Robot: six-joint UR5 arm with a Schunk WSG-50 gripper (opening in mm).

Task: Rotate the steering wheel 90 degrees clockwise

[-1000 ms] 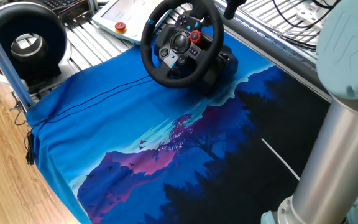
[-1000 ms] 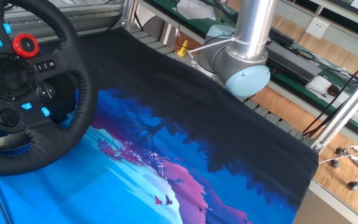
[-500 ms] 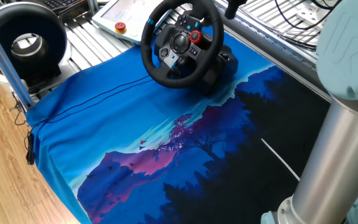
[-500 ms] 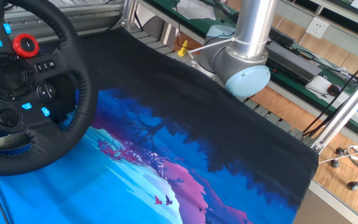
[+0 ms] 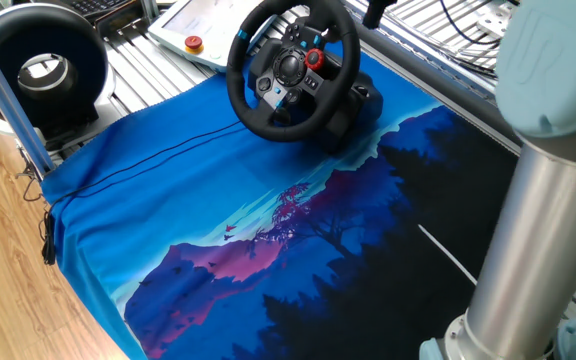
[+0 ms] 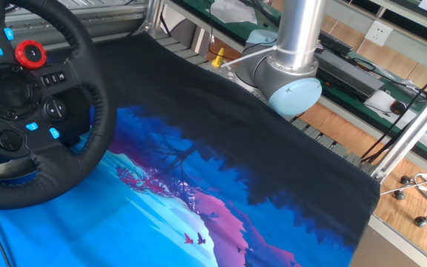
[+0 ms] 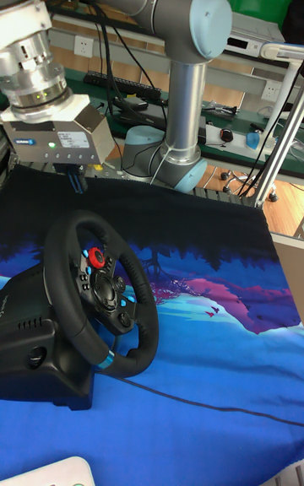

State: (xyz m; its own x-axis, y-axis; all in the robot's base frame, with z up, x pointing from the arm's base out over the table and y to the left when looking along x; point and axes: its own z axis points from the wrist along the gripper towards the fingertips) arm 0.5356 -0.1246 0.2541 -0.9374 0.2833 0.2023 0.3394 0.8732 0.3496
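Hovering above the black padded steering wheel [image 7: 100,307] with blue buttons, which stands on the blue picture cloth [image 5: 218,210], the silver two-finger gripper [image 7: 74,177] touches nothing. Its fingers are nearly closed. Next, I think, it must go down and grab the rim.

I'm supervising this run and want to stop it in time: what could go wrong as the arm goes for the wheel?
1. The tool hangs above the black padded steering wheel, apart from the rim; a slightly off descent could hit the hub's red dial or blue buttons instead.
2. The wheel's base sits on the loose blue printed cloth, so turning force might drag the whole unit.
3. The tool is nearly closed and must open before it can grab the rim.
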